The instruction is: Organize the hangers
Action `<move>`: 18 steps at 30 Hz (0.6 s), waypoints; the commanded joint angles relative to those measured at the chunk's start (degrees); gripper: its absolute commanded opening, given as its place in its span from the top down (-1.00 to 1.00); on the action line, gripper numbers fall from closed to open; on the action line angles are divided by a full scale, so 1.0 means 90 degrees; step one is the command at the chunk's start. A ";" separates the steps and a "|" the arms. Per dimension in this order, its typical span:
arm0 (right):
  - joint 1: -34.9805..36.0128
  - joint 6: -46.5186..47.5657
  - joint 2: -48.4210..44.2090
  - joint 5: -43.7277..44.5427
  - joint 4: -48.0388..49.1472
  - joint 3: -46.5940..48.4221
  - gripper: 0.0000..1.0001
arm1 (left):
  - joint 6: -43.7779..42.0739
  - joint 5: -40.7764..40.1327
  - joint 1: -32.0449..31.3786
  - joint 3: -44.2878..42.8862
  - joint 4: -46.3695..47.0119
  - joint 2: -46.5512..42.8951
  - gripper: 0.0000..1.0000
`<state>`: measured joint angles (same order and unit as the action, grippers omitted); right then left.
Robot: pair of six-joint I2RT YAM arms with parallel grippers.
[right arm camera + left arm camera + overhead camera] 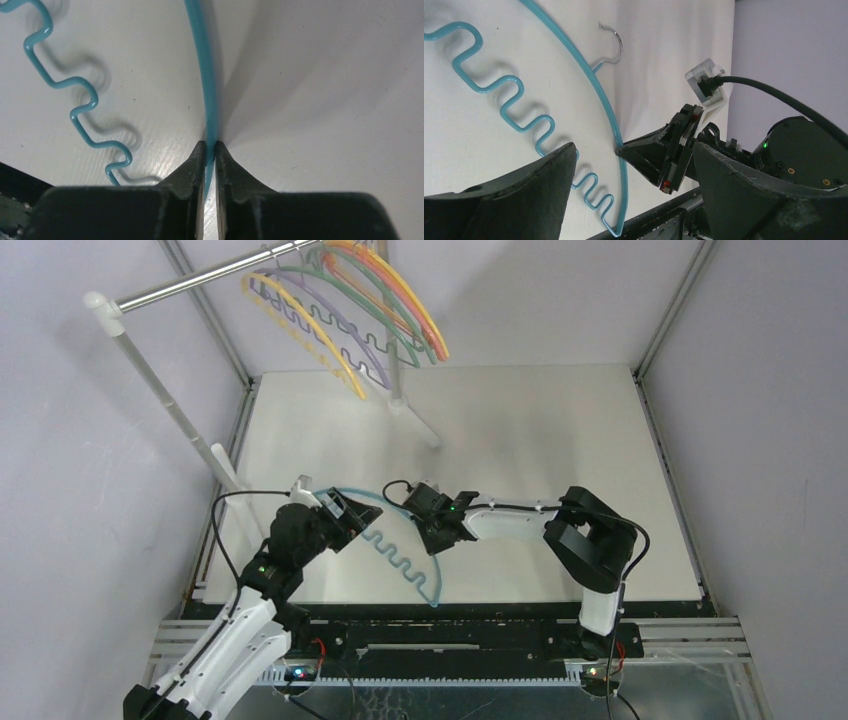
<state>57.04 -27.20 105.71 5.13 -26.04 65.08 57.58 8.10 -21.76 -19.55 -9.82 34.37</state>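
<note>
Teal hanger (pixel 206 75): thin, smooth plastic arch with a wavy lower bar, low over the white surface (pixel 325 100), contact unclear. The right wrist view shows the right end effector (pixel 210 147) pinched tight on the arch. The left wrist view adds the wire hook (pixel 613 47) and the left end effector (pixel 634 150) spread wide, arch beyond its fingers. Only the top view shows the other hangers (pixel 350 310) on the metal rail (pixel 200 278), well beyond both.

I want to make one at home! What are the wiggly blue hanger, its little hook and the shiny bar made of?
The blue hanger is probably plastic: smooth and glossy, one even colour, with light glinting along it. Its hook looks like bare metal wire, thin and silvery. The bar is likely a metal tube, silver with a bright sheen.
</note>
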 commanded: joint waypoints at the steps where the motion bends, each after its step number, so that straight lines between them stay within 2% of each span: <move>1: 0.0040 -0.0221 0.0912 0.0429 -0.0330 -0.0345 0.86 | -0.0021 -0.0001 -0.0025 0.0034 -0.0087 -0.0115 -0.81; 2: 0.0026 -0.0196 0.0980 0.0421 -0.0342 -0.0345 1.00 | -0.0037 0.0005 -0.0015 0.0034 -0.0105 -0.0122 -0.81; 6: -0.0083 -0.0052 0.1028 0.0486 -0.0349 -0.0341 1.00 | -0.0100 0.0006 -0.0015 -0.0028 -0.0129 -0.0086 -0.80; 10: -0.0171 0.0230 0.0209 0.0945 -0.0269 -0.0302 1.00 | -0.0165 0.0024 -0.0013 -0.0171 -0.0113 -0.0003 -0.81; 18: -0.0234 0.0645 -0.0553 0.1306 -0.0863 0.0857 1.00 | -0.0004 0.0103 -0.0022 -0.0002 0.0441 0.0162 -0.81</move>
<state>55.44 -23.81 105.43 13.30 -31.22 67.70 57.45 8.19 -21.76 -19.55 -10.98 36.01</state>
